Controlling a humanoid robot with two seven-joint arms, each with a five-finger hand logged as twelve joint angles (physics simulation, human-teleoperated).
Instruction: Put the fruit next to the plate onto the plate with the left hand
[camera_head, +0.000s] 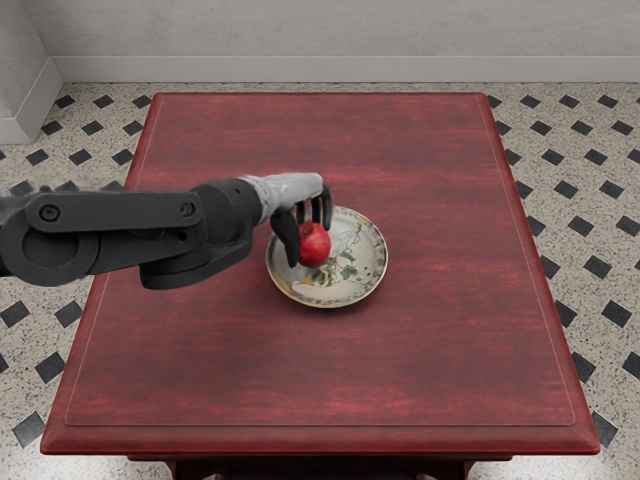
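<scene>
A red round fruit (315, 245) is over the left part of a patterned plate (362, 262) near the table's middle. My left hand (303, 222) comes in from the left and its dark fingers curl down around the fruit, thumb on the near-left side, the others on the far side. I cannot tell whether the fruit rests on the plate or hangs just above it. The right arm is out of view.
The plate sits on a dark red wooden table (440, 350) with a raised rim. My left forearm (130, 235) spans the table's left edge. Checkered floor surrounds the table.
</scene>
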